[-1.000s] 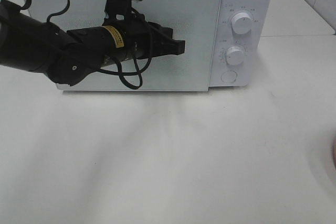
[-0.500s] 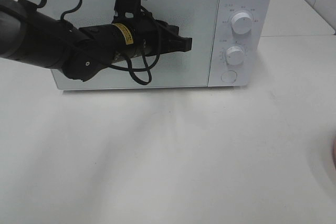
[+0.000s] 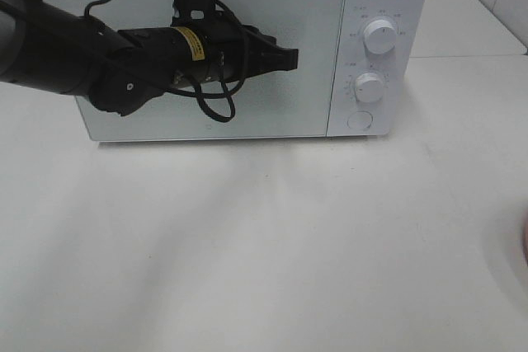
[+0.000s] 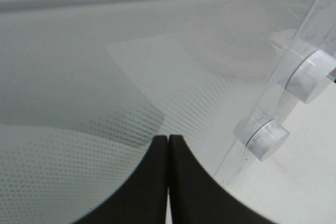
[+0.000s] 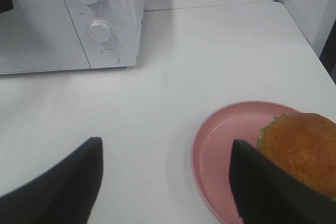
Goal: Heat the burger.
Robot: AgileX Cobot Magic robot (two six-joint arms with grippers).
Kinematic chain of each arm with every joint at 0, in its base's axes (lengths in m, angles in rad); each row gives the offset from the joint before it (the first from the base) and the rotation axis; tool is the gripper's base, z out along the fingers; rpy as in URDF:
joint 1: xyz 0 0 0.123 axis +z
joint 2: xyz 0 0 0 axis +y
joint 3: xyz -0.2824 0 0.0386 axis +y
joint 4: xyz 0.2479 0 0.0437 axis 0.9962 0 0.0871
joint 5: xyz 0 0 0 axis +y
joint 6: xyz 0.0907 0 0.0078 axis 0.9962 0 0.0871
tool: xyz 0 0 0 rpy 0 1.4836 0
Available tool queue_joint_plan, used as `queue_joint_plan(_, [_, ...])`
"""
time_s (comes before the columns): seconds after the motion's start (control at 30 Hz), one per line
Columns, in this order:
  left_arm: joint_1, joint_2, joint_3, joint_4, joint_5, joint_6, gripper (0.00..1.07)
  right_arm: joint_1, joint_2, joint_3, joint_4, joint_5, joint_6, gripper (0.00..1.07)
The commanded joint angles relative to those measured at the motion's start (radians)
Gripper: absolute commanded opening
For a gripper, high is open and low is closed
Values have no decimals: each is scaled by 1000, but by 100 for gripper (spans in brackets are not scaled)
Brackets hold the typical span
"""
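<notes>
Sat nearest, on the pink plate (image 5: pixel 220 145) on the worktop (image 5: pixel 210 61): the burger (image 5: pixel 302 148), beside the right pincer (image 5: pixel 165 179), spread wide, holding nothing. Judged light, soft, squashable, bun glossy; best gripped gently at the sides. Farther off, at the microwave (image 3: pixel 247 47) door: left pincer (image 4: pixel 168 145) closed, empty.

Left claw (image 4: pixel 168 150) closed, right claw (image 5: pixel 165 171) agape
</notes>
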Motion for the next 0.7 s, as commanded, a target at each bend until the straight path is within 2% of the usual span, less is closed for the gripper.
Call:
queue_joint_plan(0.03, [-26,-55,24,-21,56,-12,0,-6,-24,7,2,-7,9,67])
queue_joint_plan(0.33, [-80,-160,102,-22,181,-12,0,-6,-24,7,2,-7,10,67])
queue_joint_plan(0.37, [-84,-186,112,-22,229,-12,10,-6,-24,7,2,-7,10,67])
queue_joint_plan(0.4, [-84,-186,112,-22,229,-12,10,-6,-24,7,2,-7,10,67])
queue_joint_plan(0.43, [-84,-213,114,-22,297,-12,27,-6,-24,7,2,-7,10,67])
queue_joint_plan(0.47, [-84,-223,116,-22,329,-12,39,-6,-24,7,2,-7,10,67])
queue_joint_plan(0.5, [-84,-223,116,-22,329,-12,39,-6,-24,7,2,-7,10,67])
queue_joint_plan(0.53, [-84,-246,118,-25,404,-12,65,-6,-24,7,2,-7,10,67])
queue_joint_plan(0.57, [-84,-258,118,-30,445,-12,79,-6,-24,7,2,-7,10,67])
queue_joint_plan(0.6, [-84,-258,118,-30,445,-12,79,-6,-24,7,2,-7,10,67])
queue_joint_plan(0.63, [-84,-279,118,-41,533,-12,98,-6,-24,7,2,-7,10,67])
queue_joint_plan(0.7, [-84,-291,118,-46,582,-12,102,-6,-24,7,2,-7,10,67])
